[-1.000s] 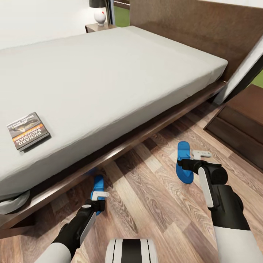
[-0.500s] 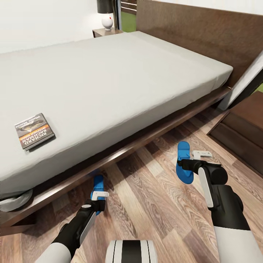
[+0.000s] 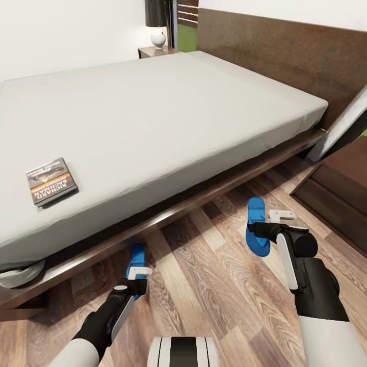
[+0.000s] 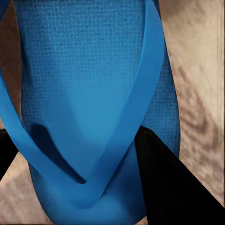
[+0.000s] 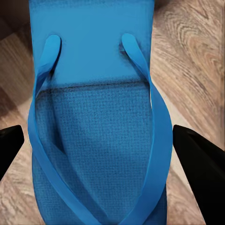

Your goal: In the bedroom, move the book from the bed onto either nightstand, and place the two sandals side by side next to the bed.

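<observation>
Grippers: left gripper [image 3: 136, 278] clamps one bright-blue flat sandal [image 3: 136, 255]; right gripper [image 3: 262, 229] clamps the other blue sandal [image 3: 256, 227], at three o'clock.

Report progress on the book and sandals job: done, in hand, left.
Done: nothing finished. The book lies on the bed, not on the nightstand. In hand: the left gripper is at one sandal by the bed frame, its fingers straddling it; the right gripper is at the other sandal. Left: set the sandals, now apart, side by side, then move the book.
</observation>
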Robot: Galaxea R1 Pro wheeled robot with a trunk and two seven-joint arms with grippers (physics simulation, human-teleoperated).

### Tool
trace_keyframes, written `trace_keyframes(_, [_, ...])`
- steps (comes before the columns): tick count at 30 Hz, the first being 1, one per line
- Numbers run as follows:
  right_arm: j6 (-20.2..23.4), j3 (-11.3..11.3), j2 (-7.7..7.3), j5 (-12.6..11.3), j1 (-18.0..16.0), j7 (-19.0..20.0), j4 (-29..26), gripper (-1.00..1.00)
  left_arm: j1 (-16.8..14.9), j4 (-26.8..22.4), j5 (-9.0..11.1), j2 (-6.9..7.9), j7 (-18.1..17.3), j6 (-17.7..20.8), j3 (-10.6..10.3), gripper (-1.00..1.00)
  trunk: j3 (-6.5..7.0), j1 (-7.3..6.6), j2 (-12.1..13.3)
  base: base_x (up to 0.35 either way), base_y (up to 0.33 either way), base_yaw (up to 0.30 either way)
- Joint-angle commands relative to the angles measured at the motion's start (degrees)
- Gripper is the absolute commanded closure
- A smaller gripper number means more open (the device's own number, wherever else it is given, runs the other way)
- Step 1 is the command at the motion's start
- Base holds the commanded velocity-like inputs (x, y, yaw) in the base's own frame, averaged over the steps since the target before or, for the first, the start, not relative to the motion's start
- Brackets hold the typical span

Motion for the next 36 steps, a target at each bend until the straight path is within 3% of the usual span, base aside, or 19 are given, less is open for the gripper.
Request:
trace_keyframes(1, [0.2, 0.0, -0.03, -0.3, 0.0, -0.4, 0.0, 1.0, 0.0, -0.1, 0.5, 0.03, 0.5, 0.3, -0.2, 1.0, 0.05, -0.01, 0.0, 0.0, -0.28, 0.146])
trace_keyframes(16, [0.2, 0.0, -0.03, -0.2, 0.0, -0.4, 0.0, 1.0, 0.0, -0.1, 0.5, 0.03, 0.5, 0.2, -0.2, 1.0, 1.32, -0.01, 0.0, 0.0, -0.074, 0.148])
trace_keyframes(29, [0.4, 0.1, -0.03, -0.3, 0.0, -0.3, 0.4, 1.0, 0.0, -0.1, 0.5, 0.03, 0.5, 0.2, -0.2, 1.0, 1.34, -0.01, 0.0, 0.0, 0.0, 0.003])
trace_keyframes(36, [0.8, 0.4, -0.01, -0.4, 0.0, -0.3, 9.2, 1.0, 0.0, -0.1, 0.5, 0.03, 0.5, 0.2, -0.2, 1.0, 1.34, -0.01, 0.0, 0.0, 0.0, 0.0])
